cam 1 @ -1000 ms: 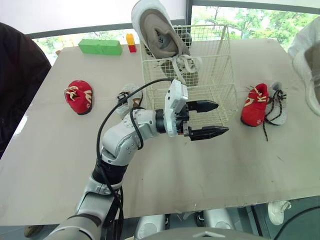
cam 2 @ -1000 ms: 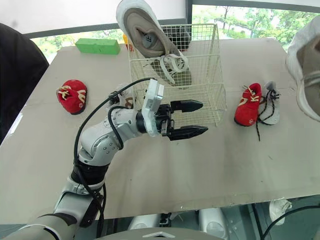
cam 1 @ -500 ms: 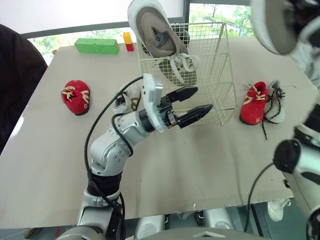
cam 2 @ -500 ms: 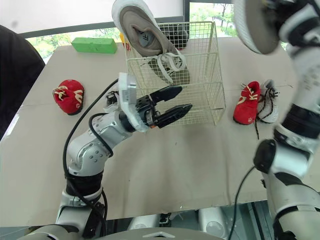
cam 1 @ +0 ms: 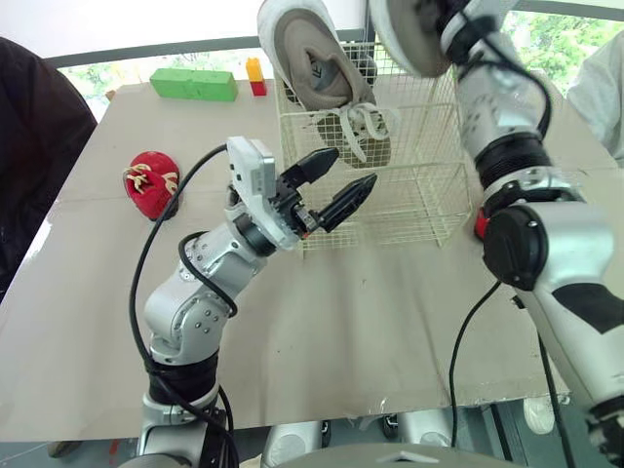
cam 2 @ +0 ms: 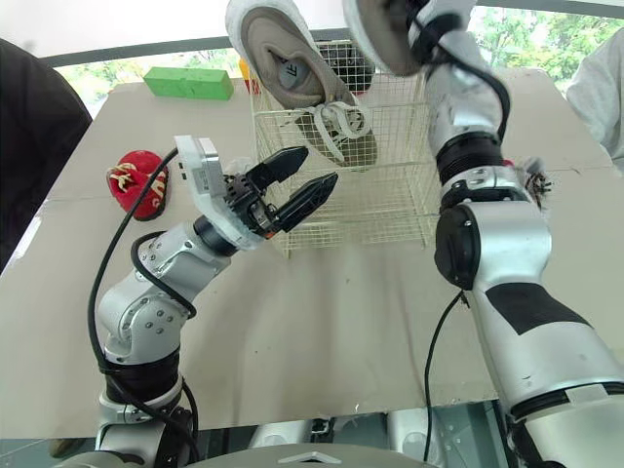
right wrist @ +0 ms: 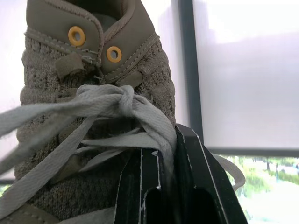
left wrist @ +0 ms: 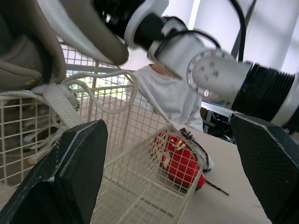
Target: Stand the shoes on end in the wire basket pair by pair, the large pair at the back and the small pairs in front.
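Large grey knit shoe (cam 1: 414, 34), apparently pinched at its laces by the right gripper (right wrist: 163, 186), hangs over the white wire basket (cam 1: 429, 195) by the table's (cam 1: 390, 292) far edge; the left gripper (cam 1: 355, 167) is open. Next, lower it beside its standing grey mate (cam 1: 312, 58).

wire basket (cam 1: 419, 195): top opening taken at the back left by an upright large shoe (cam 1: 312, 68). above the back right, a second large shoe (cam 1: 405, 34) is gripped by the right gripper (right wrist: 163, 149). the right side is crossed by the right arm (cam 1: 507, 146). the front left corner is faced by the spread-fingered left gripper (cam 1: 355, 166). bare table (cam 1: 370, 322) is left in front, and room is left inside the front half.
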Robot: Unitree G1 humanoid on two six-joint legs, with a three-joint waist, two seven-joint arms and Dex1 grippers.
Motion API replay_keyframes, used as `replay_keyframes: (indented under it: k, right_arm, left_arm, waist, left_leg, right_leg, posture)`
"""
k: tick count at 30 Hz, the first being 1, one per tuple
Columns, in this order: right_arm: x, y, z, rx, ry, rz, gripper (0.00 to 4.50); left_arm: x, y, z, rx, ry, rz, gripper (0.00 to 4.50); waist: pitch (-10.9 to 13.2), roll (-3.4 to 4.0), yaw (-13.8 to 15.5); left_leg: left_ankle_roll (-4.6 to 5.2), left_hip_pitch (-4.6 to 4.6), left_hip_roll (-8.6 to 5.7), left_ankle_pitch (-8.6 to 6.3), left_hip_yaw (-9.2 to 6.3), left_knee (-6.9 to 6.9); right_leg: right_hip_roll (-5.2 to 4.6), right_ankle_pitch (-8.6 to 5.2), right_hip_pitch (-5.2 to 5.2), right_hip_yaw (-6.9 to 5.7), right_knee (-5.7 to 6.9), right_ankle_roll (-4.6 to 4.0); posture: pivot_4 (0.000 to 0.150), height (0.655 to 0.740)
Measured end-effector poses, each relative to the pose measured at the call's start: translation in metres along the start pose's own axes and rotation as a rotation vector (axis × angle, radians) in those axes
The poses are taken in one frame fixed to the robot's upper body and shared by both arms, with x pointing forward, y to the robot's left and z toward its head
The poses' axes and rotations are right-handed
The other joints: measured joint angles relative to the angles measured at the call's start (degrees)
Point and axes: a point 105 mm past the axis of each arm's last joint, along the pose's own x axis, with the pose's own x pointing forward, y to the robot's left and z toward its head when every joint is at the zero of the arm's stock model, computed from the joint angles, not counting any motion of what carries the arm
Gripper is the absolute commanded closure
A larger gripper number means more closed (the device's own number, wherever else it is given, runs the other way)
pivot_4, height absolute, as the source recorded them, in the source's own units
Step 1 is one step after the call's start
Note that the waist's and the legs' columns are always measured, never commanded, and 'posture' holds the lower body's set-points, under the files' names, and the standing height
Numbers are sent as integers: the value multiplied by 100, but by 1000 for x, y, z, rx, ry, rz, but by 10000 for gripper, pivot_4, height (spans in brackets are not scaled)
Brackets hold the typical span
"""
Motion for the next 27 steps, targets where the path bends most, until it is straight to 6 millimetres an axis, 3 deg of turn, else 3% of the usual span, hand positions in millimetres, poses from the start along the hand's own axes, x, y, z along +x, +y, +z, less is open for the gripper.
replay_keyframes:
  k: [10, 16, 23, 27]
  right_arm:
    - [-4, 6, -12, -48, 4, -1, 44294]
    - [-16, 7, -29, -73, 10, -1, 44294]
    - [-23, 3, -39, -56, 21, -28, 44294]
    - [-23, 4, -41, -45, 39, 0, 44294]
  left_arm:
    - [-9, 2, 4, 22, -11, 52, 0]
    - [-10, 4, 7, 32, -27, 73, 0]
    - [-10, 5, 7, 37, -24, 80, 0]
    - [-11, 6, 7, 42, -20, 81, 0]
  waist:
    - [-4, -5, -13]
    - [-27, -32, -4]
    - [-58, -64, -1]
    - [-67, -70, 4]
  left_leg:
    - [-2, 30, 0, 1, -3, 1]
    - [-1, 48, -1, 1, -11, 4]
    - [18, 139, -1, -12, -26, -12]
    - [15, 139, -2, -10, -34, -12]
  right_leg:
    - [-1, 1, 26, -3, 5, -3]
    - [-6, 1, 48, -11, 3, -4]
    - [-9, -12, 148, -24, -22, -27]
    - [-13, -14, 152, -33, -23, -30]
  posture:
    - [1500, 7400]
    - [1500, 7400]
    - [1500, 7400]
    - [1500, 7400]
